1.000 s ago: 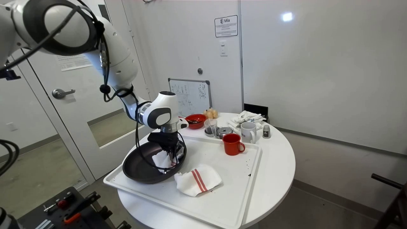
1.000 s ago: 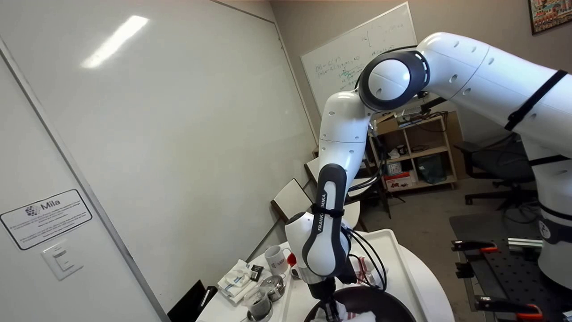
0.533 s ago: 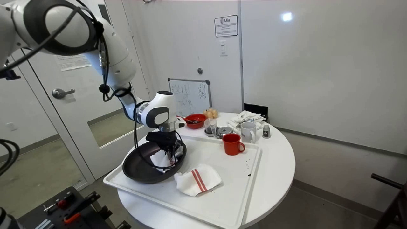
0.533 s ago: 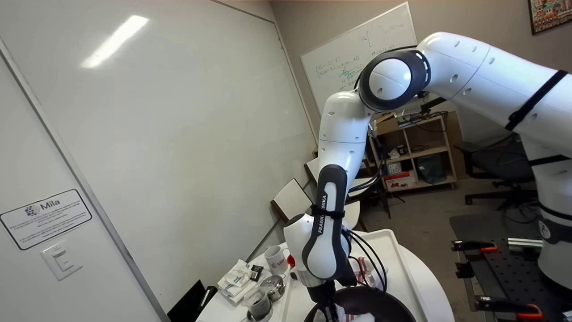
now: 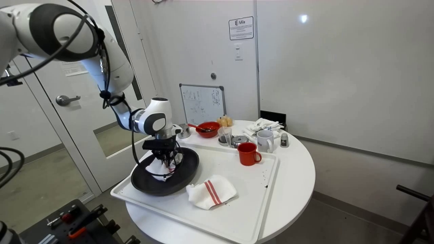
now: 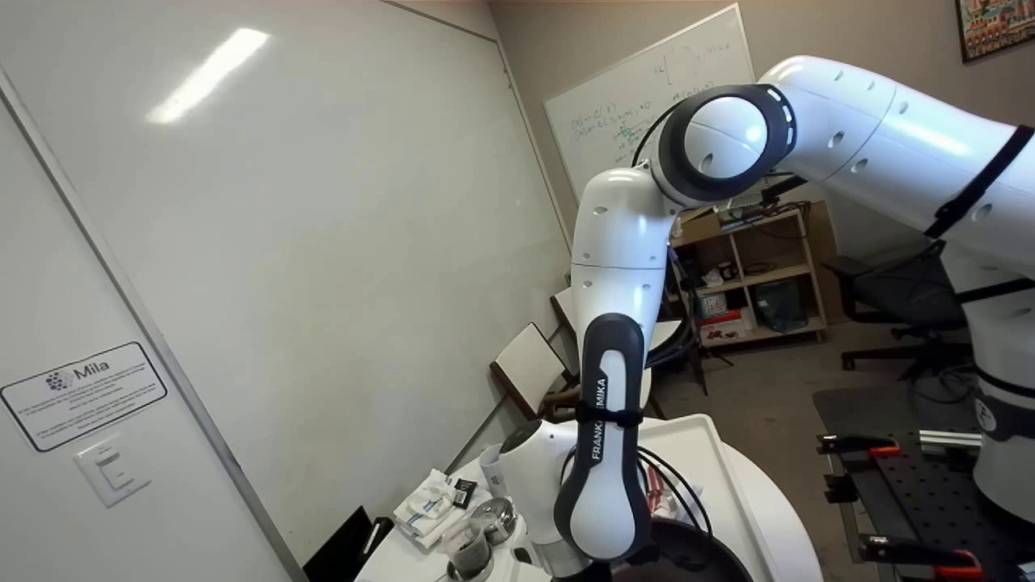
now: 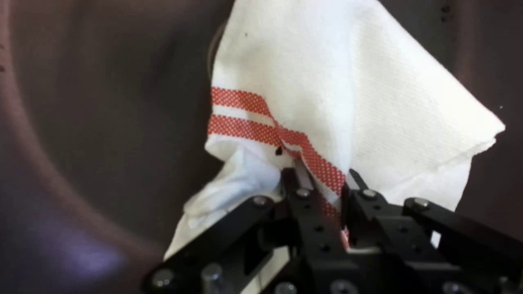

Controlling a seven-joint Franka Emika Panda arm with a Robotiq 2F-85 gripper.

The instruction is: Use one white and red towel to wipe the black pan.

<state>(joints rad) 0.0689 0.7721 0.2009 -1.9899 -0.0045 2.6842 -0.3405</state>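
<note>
Your fingers [image 7: 306, 216] are gripping and partly covering the white and red towel [image 7: 294, 61]; the wrist view is cutting off the black pan [image 7: 110, 134].

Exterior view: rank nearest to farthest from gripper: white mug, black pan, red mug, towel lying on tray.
1. Black pan: under gripper
2. Red-striped towel: on tray, beside pan
3. Red mug: near tray's far edge
4. White mug: behind red mug
</note>
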